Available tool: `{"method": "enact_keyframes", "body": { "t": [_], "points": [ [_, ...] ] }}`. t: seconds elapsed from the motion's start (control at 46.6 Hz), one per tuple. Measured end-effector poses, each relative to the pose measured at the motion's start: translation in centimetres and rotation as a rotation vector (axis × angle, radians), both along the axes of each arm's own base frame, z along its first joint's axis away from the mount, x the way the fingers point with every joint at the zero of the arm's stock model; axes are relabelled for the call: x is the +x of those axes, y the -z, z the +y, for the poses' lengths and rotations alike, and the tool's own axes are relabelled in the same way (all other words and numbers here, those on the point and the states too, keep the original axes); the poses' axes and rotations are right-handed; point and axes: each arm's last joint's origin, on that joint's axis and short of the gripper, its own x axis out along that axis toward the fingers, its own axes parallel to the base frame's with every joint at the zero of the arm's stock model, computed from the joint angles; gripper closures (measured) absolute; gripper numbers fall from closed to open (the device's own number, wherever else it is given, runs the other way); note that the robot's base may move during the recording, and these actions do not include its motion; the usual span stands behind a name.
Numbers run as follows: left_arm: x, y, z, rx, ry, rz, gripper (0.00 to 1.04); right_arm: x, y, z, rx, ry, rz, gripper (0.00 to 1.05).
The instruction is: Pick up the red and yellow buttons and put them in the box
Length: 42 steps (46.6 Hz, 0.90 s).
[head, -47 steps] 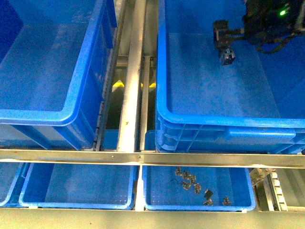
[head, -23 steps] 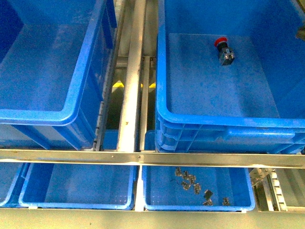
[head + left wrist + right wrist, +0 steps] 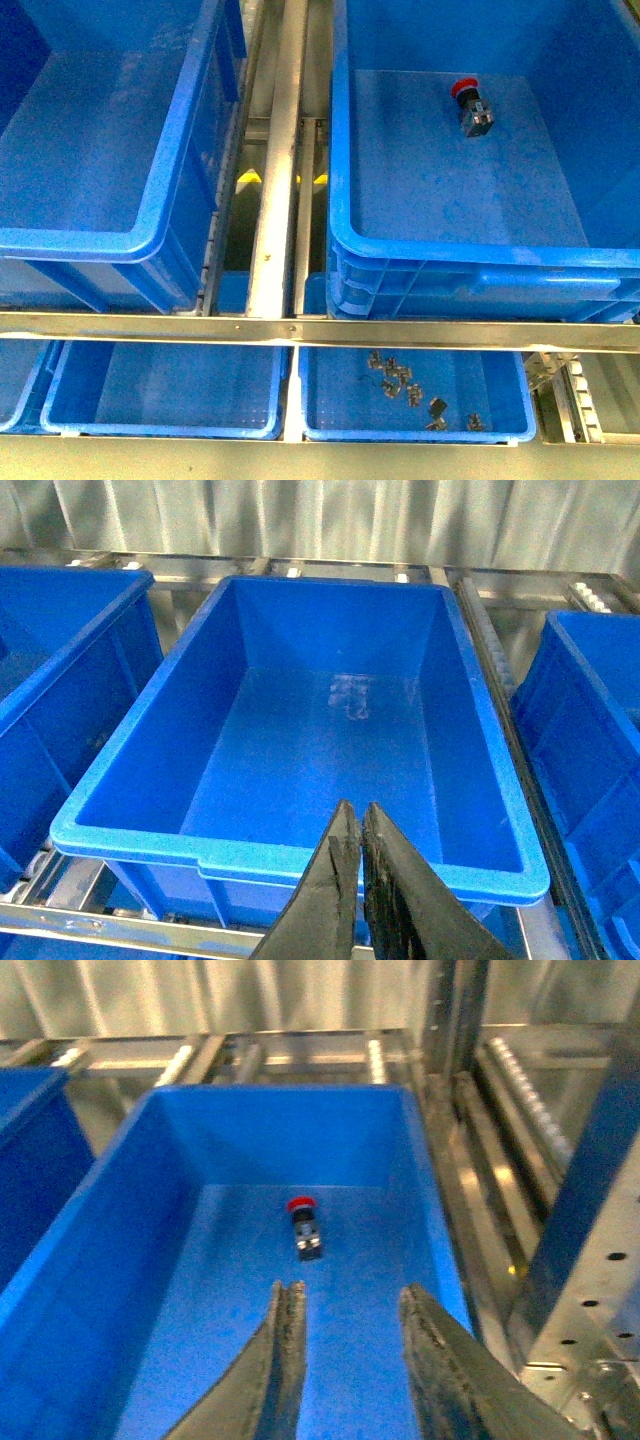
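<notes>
The red button point(image 3: 469, 105) lies on its side on the floor of the large blue box point(image 3: 340, 235) at the right; it also shows in the right wrist view point(image 3: 303, 1226), beyond the fingertips. My right gripper point(image 3: 350, 1292) is open and empty, above that box point(image 3: 420, 1150). My left gripper point(image 3: 356, 810) is shut and empty, over the near rim of the other large blue box point(image 3: 300, 858), whose inside shows nothing. No yellow button is in view. Neither arm shows in the front view.
A metal rail point(image 3: 275, 160) runs between the two large bins. A cross bar point(image 3: 320, 332) lies in front of them. Below it are shallow blue trays point(image 3: 160, 390); the right one point(image 3: 330, 400) holds several small metal parts point(image 3: 400, 380). Metal racking point(image 3: 590, 1290) stands beside the right gripper.
The right arm, which was over the right box at the red button one second ago, has withdrawn out of the front view. The red button now lies uncovered in the box.
</notes>
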Motion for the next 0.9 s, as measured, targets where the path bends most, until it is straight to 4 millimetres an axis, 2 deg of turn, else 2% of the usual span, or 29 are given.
{"method": "enact_keyframes", "body": {
  "t": [0.107,0.472,0.902],
  "points": [
    [0.0,0.0,0.0,0.0,0.0,0.0,1.02,-1.2,1.0,-0.7,-0.01,0.026,-0.002,1.01],
    [0.0,0.0,0.0,0.0,0.0,0.0,1.02,-3.8,0.4,-0.7,-0.013,0.021,-0.02,1.01],
    [0.0,0.0,0.0,0.0,0.0,0.0,1.02,-5.7,-0.1,-0.7,-0.013,0.022,-0.037,1.01]
  ]
}}
